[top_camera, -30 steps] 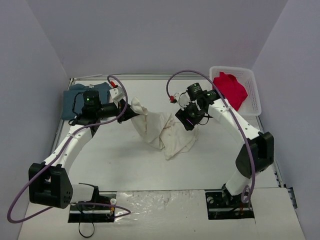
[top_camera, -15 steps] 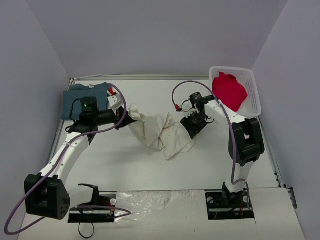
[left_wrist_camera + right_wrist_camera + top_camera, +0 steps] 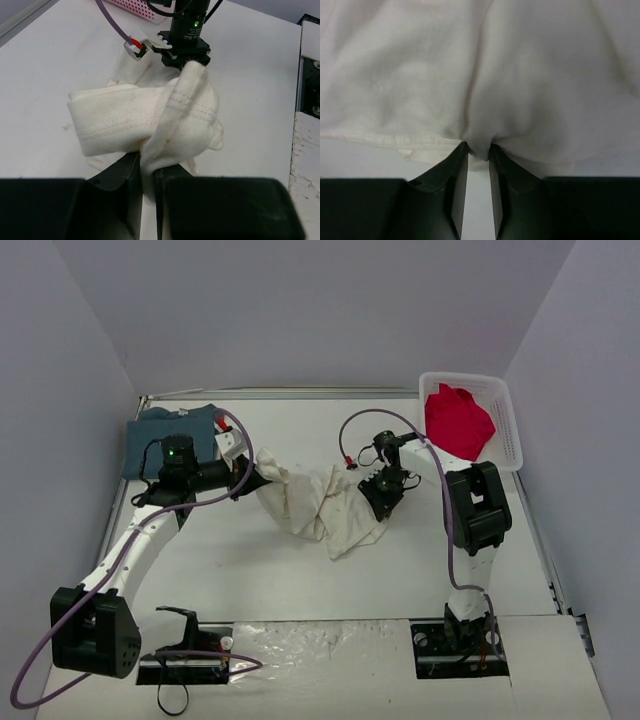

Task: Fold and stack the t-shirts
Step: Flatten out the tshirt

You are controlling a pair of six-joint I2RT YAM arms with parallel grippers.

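The cream-white t-shirt [image 3: 318,504] lies crumpled mid-table, stretched between both arms. My left gripper [image 3: 262,468] is shut on its left end; the left wrist view shows a twisted band of cloth [image 3: 130,122] pinched between the jaws of that gripper [image 3: 146,162]. My right gripper [image 3: 376,494] sits at the shirt's right edge. In the right wrist view, the jaws of this gripper [image 3: 478,150] squeeze a small fold of the cream cloth [image 3: 480,75]. A teal-blue t-shirt [image 3: 150,435] lies at the back left. The red t-shirt [image 3: 458,420] sits in the basket.
A white lattice basket [image 3: 511,435] stands at the back right corner, holding the red shirt. Purple cables loop over both arms. The right arm's elbow [image 3: 476,508] stands folded close beside the cream shirt. Grey walls close in the table.
The right arm has folded in and brought its gripper down onto the cream shirt's right edge, its jaws closing on a fold. The left gripper shifted slightly left, still gripping.
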